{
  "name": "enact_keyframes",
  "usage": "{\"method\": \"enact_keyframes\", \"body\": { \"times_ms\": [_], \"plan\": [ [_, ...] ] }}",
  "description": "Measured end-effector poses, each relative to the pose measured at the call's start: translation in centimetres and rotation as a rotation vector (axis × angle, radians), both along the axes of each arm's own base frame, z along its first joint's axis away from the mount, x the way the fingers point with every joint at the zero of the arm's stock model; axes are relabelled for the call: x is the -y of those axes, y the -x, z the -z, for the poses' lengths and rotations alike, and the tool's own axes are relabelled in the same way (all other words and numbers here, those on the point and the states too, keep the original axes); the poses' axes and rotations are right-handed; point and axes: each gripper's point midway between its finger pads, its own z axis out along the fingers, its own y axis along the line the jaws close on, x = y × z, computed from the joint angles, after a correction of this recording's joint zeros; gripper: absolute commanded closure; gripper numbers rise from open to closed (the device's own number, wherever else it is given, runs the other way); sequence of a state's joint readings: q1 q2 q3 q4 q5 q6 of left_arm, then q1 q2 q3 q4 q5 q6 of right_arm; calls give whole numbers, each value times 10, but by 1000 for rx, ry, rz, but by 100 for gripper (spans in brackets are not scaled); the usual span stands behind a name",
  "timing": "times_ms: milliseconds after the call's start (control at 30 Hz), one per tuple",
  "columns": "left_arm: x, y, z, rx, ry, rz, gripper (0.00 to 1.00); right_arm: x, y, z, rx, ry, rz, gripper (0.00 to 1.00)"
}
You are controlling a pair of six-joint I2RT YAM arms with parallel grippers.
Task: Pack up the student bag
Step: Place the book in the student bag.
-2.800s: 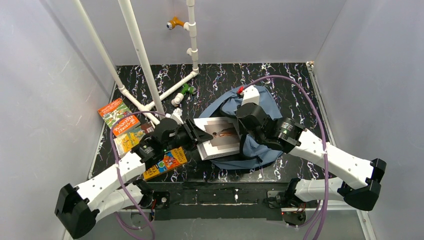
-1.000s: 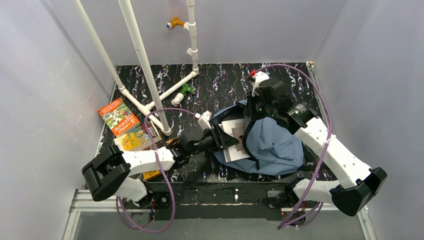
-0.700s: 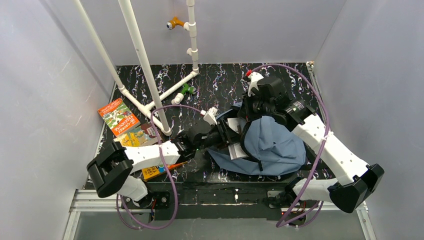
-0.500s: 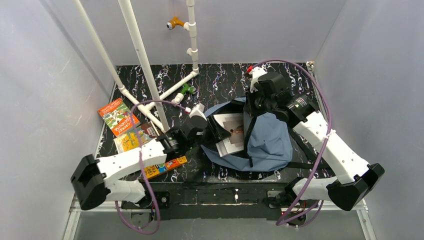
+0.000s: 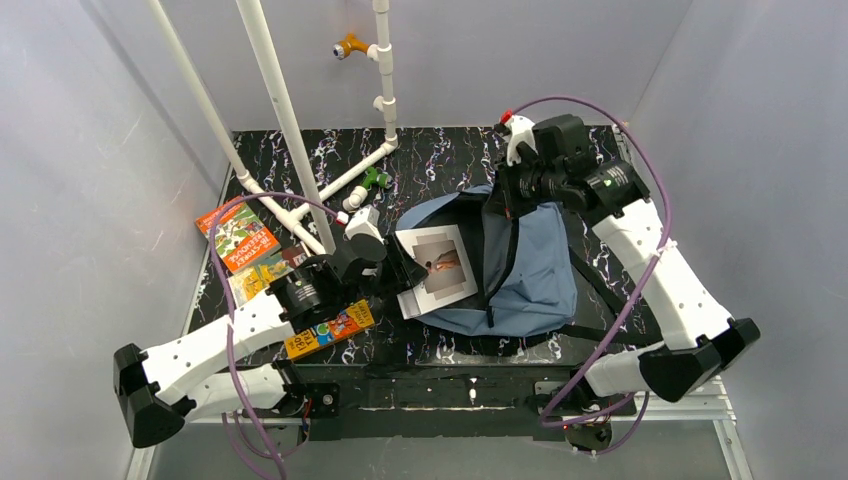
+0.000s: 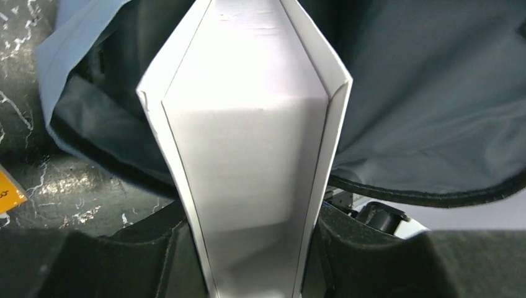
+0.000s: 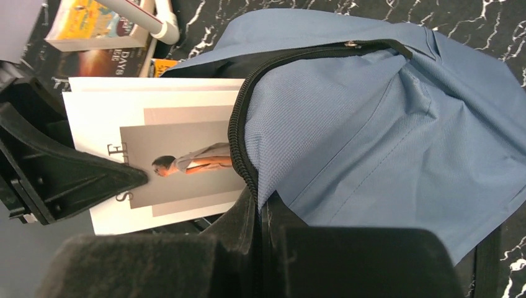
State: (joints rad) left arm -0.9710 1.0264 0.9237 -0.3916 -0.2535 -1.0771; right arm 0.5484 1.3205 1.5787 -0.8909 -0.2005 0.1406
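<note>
Noted left end effector (image 6: 251, 248) clamped at middling width on the trailing edge of a white book (image 6: 248, 155), one jaw against each cover. Judged the grip set at that end so as to feed the leading edge into the student bag (image 5: 535, 270) before the fingers get there. Found the book lying flat at the bag's left-hand mouth, far part not yet under the flap.

Noted right end effector (image 7: 257, 214) pinched tight on the flap's black zipper rim (image 7: 239, 143), raised beside the book. Read as holding the mouth open for clearance.

Located the bag on the tabletop (image 5: 450, 160), straps trailing toward the arm bases. Logged an orange-covered book (image 5: 237, 232) and a yellow-edged book (image 5: 335, 326) left of the bag, not yet packed. White pipes (image 5: 290, 130) further left of the bag.

Cannot see the white book's leading edge in the right wrist view: hidden by the flap. Made out only dark lining inside the bag from the left wrist view. Cover lettering partly masked by a black finger in the right wrist view. Cannot tell whether anything else lies inside.
</note>
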Motion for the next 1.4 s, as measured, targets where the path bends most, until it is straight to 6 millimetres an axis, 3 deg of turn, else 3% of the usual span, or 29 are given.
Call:
{"method": "enact_keyframes", "body": {
  "times_ms": [167,333,633,733,900,1033,1267,1400],
  "plan": [
    [7,6,-25,86,109,73,100,-6,-1,-15,-52,-20,-23,99],
    [21,12,-39,108,206,130,100,-13,4,-14,-110,-61,-51,99],
    [53,-15,-6,-63,225,60,100,-29,18,-16,-191,-157,-117,99],
    [49,-20,0,-111,237,-2,100,-31,20,-16,-204,-167,-116,99],
    [32,-19,-6,-137,262,-103,100,-31,19,-17,-199,-174,-115,99],
    [33,-20,-8,-152,298,-122,100,-32,18,-20,-196,-191,-124,99],
    [63,-34,22,-188,272,-83,100,-37,21,-26,-207,-226,-148,99],
    [82,-40,20,-148,262,-23,100,-41,22,-27,-210,-247,-169,99]
  ]
}}
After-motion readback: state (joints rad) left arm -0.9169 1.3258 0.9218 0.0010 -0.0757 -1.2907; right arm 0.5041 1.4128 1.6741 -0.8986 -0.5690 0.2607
